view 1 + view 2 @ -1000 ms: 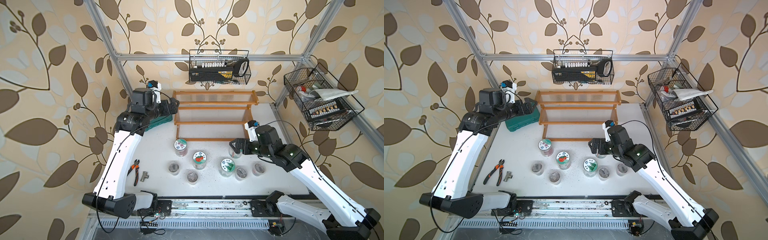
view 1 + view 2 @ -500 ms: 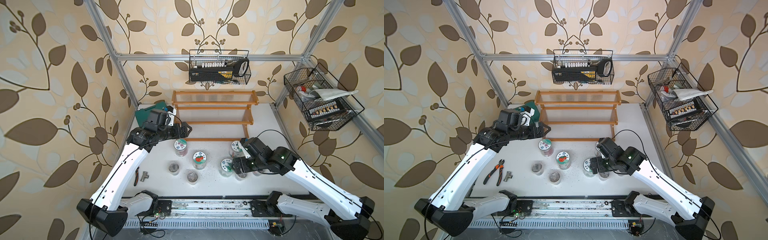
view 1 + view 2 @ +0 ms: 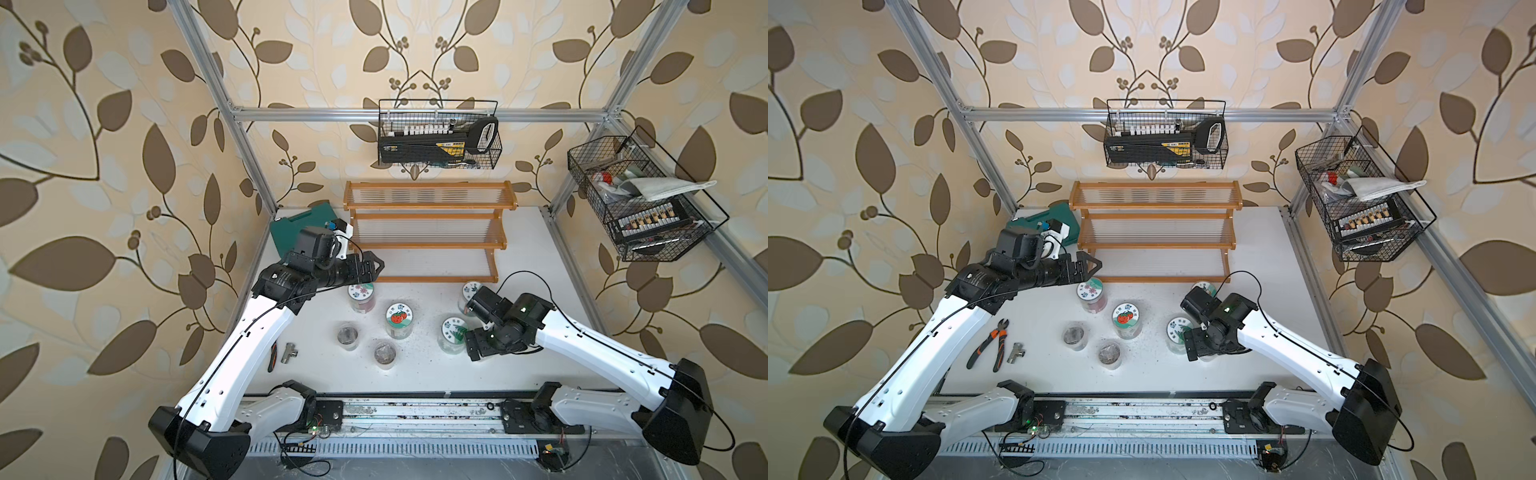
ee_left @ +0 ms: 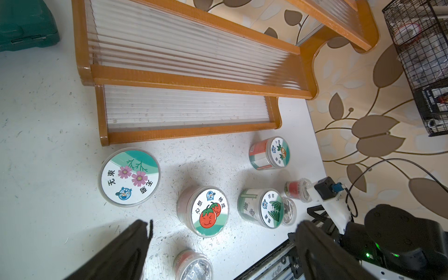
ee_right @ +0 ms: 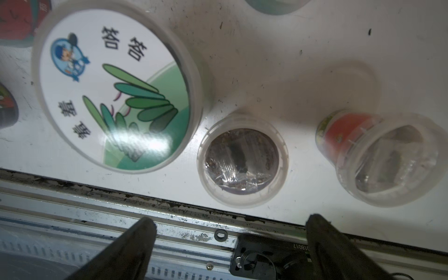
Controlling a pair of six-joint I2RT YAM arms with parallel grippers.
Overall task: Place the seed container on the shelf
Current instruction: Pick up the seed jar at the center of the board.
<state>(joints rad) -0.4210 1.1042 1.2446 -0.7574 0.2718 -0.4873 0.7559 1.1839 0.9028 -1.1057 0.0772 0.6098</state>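
The shelf is an orange-brown stepped rack at the back of the table, and its tiers are bare. Several lidded seed containers stand in front of it: a flower-lid jar, a tomato-lid jar, a leaf-lid jar and small clear-lid cups. My left gripper hangs open high above the table. My right gripper is open over a small cup beside the leaf-lid jar. Neither holds anything.
A green case lies at the back left. Pliers and a metal tee fitting lie at the front left. Black wire baskets hang on the back wall and the right wall. A metal rail borders the table's front edge.
My left arm swung from the back-left corner down and forward, still high above the jars. My right arm drew back from near the shelf to the small cups at the front. Both grippers stayed open.
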